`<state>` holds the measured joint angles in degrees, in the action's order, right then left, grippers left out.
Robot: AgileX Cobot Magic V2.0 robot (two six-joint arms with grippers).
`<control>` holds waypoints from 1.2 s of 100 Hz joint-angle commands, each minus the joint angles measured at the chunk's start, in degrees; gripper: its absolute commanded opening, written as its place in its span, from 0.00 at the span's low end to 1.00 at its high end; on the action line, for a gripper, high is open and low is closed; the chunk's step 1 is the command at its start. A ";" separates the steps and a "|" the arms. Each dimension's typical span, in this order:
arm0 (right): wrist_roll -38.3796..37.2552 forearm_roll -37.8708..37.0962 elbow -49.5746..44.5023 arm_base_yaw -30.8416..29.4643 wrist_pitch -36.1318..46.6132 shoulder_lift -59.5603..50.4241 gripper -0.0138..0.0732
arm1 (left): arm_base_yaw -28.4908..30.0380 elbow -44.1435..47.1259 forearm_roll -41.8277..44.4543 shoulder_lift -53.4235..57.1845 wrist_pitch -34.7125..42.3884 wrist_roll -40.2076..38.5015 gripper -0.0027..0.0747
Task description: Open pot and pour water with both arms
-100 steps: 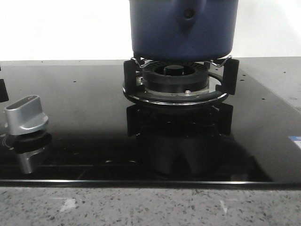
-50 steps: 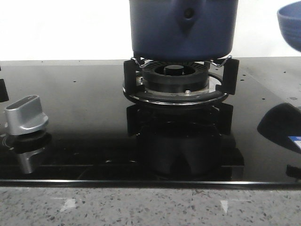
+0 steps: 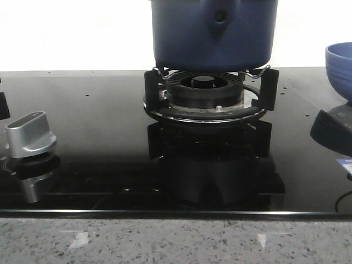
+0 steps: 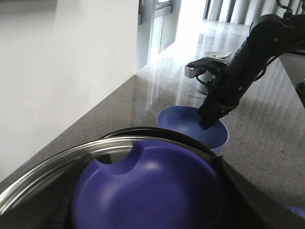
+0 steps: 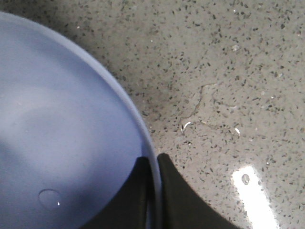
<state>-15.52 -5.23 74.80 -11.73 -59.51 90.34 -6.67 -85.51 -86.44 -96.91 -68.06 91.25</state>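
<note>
Large dark blue matte round pot (image 3: 214, 33) sits on the black burner stand (image 3: 209, 96) of the glossy black hob. Right pincer (image 5: 155, 191) is clamped on the rim of the lighter blue bowl (image 4: 193, 129) on the speckled grey counter (image 5: 228, 71). Left pincer state cannot be told

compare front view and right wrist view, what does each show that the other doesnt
Only the front view shows the dark blue pot sitting on the burner, the black glass cooktop and the silver knob. Only the right wrist view shows the right claw pinching the bowl's rim, one finger inside and one outside, a droplet in the bowl, and the speckled counter beside it. Both show the lighter blue bowl, cut off at the front view's right edge.
</note>
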 commanded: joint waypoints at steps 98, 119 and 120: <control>-1.83 -3.63 0.03 2.48 14.21 -35.32 0.57 | -12.12 -2.19 -10.62 2.47 14.19 -0.44 0.44; -1.83 -3.40 0.03 5.59 15.06 -40.18 0.57 | -15.71 -2.19 -10.73 -0.33 14.91 -0.34 0.44; -1.83 -3.40 0.03 5.77 15.06 -40.31 0.57 | -15.74 -2.19 -10.73 -0.33 14.90 -0.34 0.44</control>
<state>-17.14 -8.10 73.47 -6.99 -48.97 51.96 -20.82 -85.51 -91.59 -98.68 -52.38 91.25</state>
